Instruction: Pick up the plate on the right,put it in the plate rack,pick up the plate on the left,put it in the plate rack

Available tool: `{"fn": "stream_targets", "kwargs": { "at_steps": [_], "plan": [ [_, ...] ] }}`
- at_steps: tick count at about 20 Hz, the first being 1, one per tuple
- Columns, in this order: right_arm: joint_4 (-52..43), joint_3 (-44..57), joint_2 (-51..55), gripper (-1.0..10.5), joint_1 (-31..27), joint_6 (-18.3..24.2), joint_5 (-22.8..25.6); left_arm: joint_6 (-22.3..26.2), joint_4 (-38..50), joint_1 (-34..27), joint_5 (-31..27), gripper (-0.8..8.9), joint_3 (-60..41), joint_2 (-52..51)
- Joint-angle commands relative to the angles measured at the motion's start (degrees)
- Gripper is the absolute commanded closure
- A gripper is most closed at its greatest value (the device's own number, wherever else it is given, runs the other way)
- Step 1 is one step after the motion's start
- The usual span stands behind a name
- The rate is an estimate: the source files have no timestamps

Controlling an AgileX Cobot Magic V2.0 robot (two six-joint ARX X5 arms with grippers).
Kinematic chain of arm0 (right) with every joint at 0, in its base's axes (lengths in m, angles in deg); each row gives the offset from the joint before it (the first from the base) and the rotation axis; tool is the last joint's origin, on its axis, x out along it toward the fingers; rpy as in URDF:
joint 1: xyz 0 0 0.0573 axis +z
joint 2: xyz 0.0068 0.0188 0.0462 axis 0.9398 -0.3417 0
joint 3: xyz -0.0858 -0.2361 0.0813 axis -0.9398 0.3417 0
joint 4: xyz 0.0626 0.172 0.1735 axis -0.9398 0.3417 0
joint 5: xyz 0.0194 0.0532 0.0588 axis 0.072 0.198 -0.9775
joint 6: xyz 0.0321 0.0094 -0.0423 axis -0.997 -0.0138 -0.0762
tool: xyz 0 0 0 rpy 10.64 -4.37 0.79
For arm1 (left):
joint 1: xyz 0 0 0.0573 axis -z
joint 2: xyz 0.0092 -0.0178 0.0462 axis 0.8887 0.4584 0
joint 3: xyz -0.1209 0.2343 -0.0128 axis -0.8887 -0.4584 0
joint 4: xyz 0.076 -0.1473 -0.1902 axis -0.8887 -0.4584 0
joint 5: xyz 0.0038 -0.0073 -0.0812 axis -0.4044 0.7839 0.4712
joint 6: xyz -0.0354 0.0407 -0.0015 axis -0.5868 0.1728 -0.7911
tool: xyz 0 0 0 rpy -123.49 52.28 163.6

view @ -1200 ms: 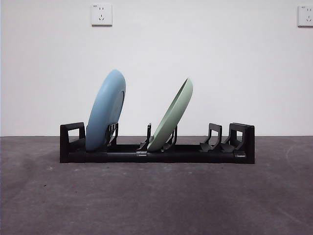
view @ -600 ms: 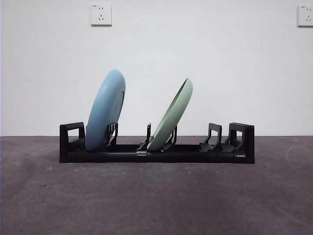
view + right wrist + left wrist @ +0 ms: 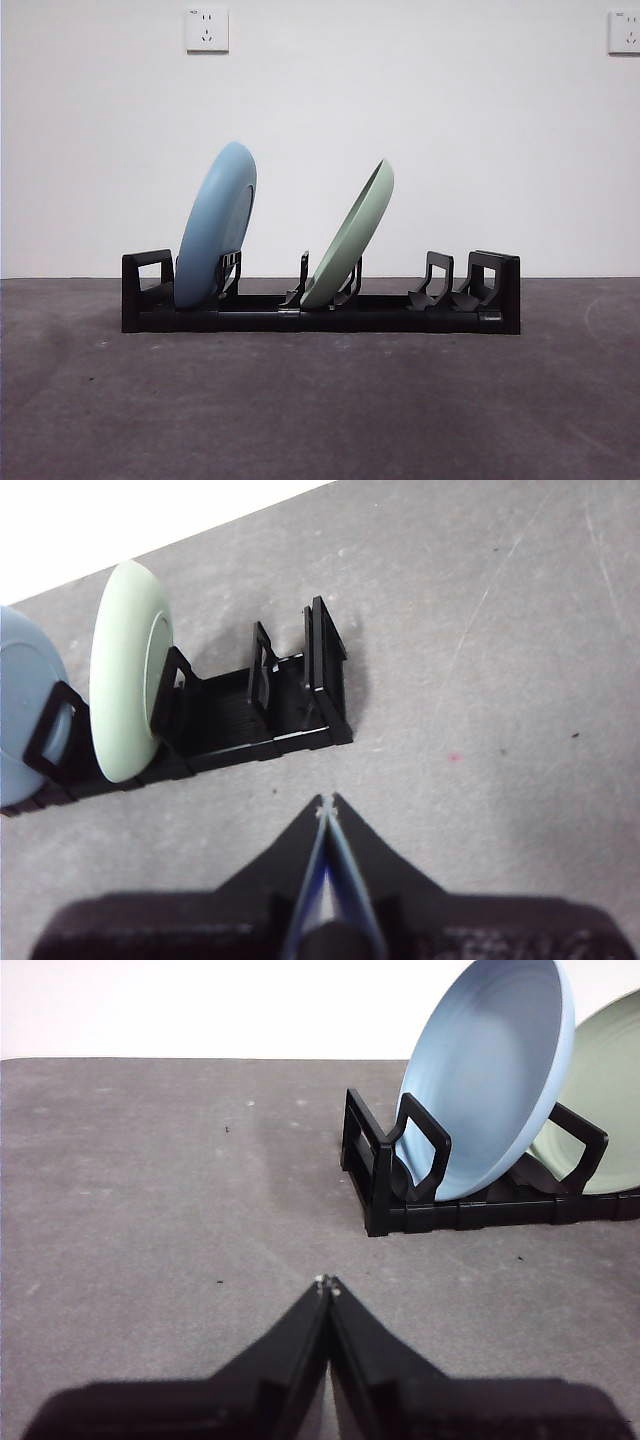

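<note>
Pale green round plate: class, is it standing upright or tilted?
Tilted. The pale green round plate leans right between dividers of the long black plastic rack.

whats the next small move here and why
Probably none beyond keeping both arms parked. The round light blue plate and the round pale green plate both stand tilted between dividers of the long black plastic plate rack. The left gripper and right gripper are shut, empty, and clear of it.

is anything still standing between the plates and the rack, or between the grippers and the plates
Nothing visible does. The blue plate and the green plate already lean in slots of the plate rack. The left gripper and the right gripper are shut and empty, over bare table short of the rack's ends.
</note>
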Motion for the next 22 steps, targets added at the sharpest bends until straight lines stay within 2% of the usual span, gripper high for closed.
{"fn": "stream_targets", "kwargs": {
  "at_steps": [1, 2, 4, 6, 9, 16, 22],
  "plan": [
    [-0.83, 0.22, 1.79, 9.5, -0.09, 9.11, 2.32, -0.17, -0.04, -0.11, 0.46, 8.14, -0.74, -0.15],
    [-1.57, 0.66, 3.13, 9.5, -0.11, 12.44, 3.04, -0.17, -0.04, -0.11, 0.46, 8.14, -0.74, -0.15],
    [-7.69, 4.26, 6.95, 9.5, -1.40, 19.06, 0.92, -0.17, -0.04, -0.11, 0.46, 8.14, -0.74, -0.15],
    [-16.50, 10.34, 11.72, 9.5, -4.33, 21.81, -2.73, -0.17, -0.04, -0.11, 0.44, 8.14, -0.74, -0.15],
    [-24.98, 19.74, 19.28, 9.5, -10.14, 22.43, -10.45, -0.17, -0.04, -0.11, 0.46, 8.14, -0.74, -0.15],
    [-26.23, 32.54, 30.08, 9.5, -12.20, 21.68, -10.71, -0.17, -0.04, -0.11, 0.46, 8.14, -0.74, -0.15],
    [-26.97, 37.64, 31.52, 9.5, -12.20, 20.06, -10.75, -0.17, -0.02, -0.11, 0.44, 8.14, -0.74, -0.15]
  ]
}}
